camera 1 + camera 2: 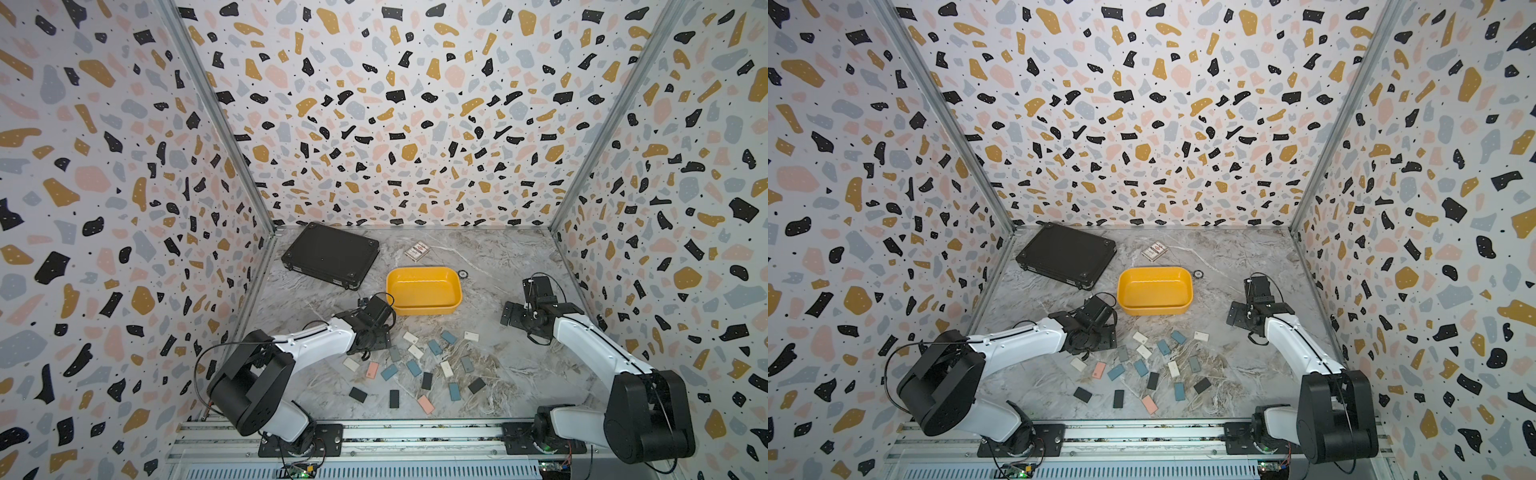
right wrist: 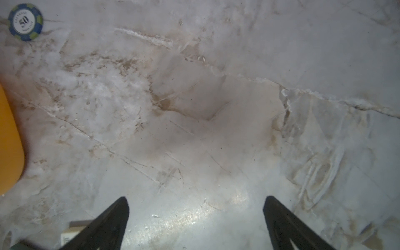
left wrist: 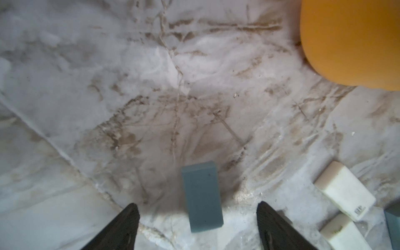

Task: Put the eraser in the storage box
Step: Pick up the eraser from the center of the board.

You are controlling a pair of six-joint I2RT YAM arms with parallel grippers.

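Eraser (image 3: 202, 195): grey-blue rectangular block, lay flat on marble-pattern table (image 3: 108, 86) between spread jaws of left gripper (image 3: 198, 204); no contact on either side. Storage box (image 1: 428, 309) near, empty. Right gripper (image 2: 195, 198) spread wide over bare table, held nothing.

Step judged: closing on eraser. Lower until tips flank long sides, centre block, squeeze gently; matte rubbery faces should grip well. Mind white erasers (image 3: 344, 190) just beside one jaw.

Box: smooth yellow plastic, shallow, rounded corners.

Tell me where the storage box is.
In both top views the storage box sits mid-table beyond the scattered erasers, black case at its far left, poker chip by its far right corner.
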